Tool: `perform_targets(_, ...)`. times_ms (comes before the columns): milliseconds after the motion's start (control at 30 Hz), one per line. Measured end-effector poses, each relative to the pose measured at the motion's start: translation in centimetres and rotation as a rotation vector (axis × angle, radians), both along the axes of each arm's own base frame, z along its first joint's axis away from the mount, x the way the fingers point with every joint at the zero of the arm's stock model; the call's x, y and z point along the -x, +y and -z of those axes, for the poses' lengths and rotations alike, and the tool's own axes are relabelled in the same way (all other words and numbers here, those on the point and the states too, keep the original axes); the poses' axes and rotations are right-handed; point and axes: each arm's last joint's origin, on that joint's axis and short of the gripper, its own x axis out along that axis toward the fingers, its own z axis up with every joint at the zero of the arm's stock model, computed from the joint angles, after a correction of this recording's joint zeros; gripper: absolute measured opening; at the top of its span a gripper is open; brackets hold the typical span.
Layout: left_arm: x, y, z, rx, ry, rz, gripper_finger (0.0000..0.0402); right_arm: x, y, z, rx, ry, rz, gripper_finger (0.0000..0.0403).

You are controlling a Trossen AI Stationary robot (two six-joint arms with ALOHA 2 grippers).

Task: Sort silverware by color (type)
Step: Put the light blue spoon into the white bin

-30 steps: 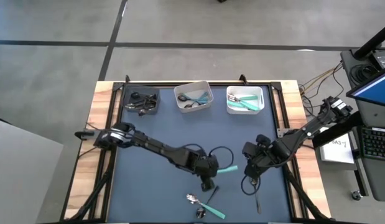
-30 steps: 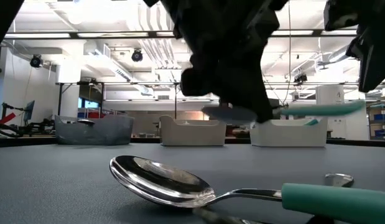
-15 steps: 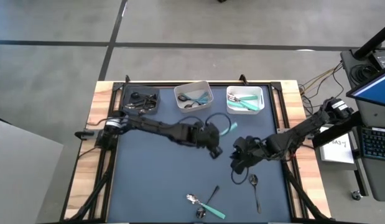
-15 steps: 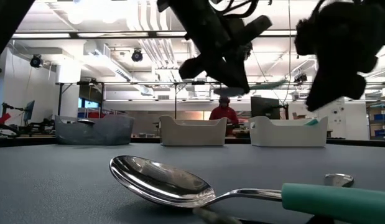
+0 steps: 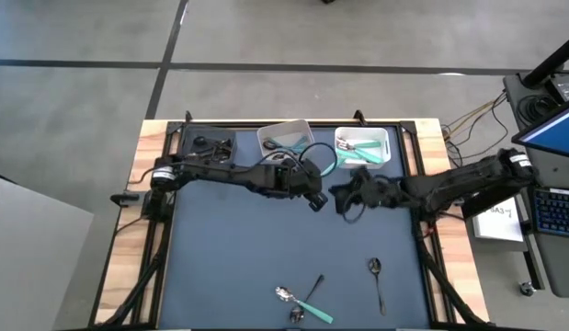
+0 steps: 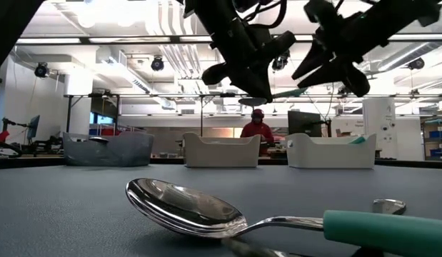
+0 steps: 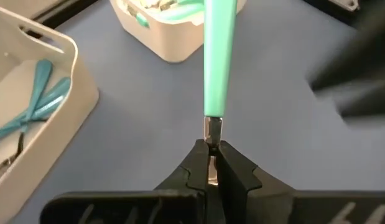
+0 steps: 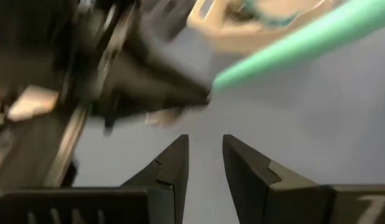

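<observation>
- Far-left corner of the bench: dark grey bin sitting there with dark-handled pieces in it; details too small to tell.
- Left of middle on the far edge: first white bin holding teal-handled utensils; left wrist view is also showing them in it.
- Left pincer hanging in the air over the far half of the bench, just near of the white bins, clamped on the metal neck of a teal-handled utensil. Handle is pointing toward the second white bin; head is sticking out past the fingers on the other side.
- Judgement: light, stiff piece; polished metal will be slippery, so the plastic handle is the better place to take hold. The neck grip is leaving the long handle free to swing.
- Right pincer hovering just beside the left one, fingers apart, holding nothing; the teal handle is crossing in front of it in its wrist view.
- Near edge, middle: teal-handled spoon and a dark utensil lying together; right of them, a dark-handled spoon lying alone. All flat, so pickup will need a low pinch.
- Surface: dark blue mat, wood frame showing at the sides.
- Room: open lab behind, with a person in red far off.
</observation>
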Motion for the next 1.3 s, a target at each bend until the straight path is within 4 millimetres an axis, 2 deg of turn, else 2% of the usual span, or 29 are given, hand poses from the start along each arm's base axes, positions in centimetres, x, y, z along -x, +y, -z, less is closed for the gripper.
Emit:
perform_targets(167,-0.1,1.4,-0.3,-0.026,-0.004,-0.002,0.0001,0.5,-3.2,-0.9,-0.032,-0.042,0.076,0.0104)
perform_targets(367,-0.1,3.8,-0.5,-0.042,-0.019,-0.038,0.0002,0.7,-5.9,-0.7,-0.089,-0.049,0.176,0.0152)
perform_targets(533,-0.5,4.3,-0.8,-0.039,-0.068,-0.018,0.0003,0.5,-7.3,-0.7,-0.103,-0.094,0.241,0.0188)
perform_targets(700,-0.6,5.0,-1.0,-0.028,-0.107,-0.039,0.0003,-0.1,-7.9,-1.2,-0.114,-0.184,0.218,0.0201)
perform_targets(1033,-0.7,5.1,-1.1,-0.039,-0.115,-0.028,0.0003,-0.4,-9.2,-0.4,-0.119,-0.171,0.309,0.0179)
perform_targets(1167,-0.7,5.1,-1.1,-0.039,-0.115,-0.028,0.0003,-0.3,-9.5,-0.4,-0.118,-0.169,0.319,0.0145)
perform_targets(1300,-0.7,5.1,-1.1,-0.042,-0.113,-0.025,0.0003,-0.3,-9.6,-0.5,-0.095,-0.167,0.311,0.0088)
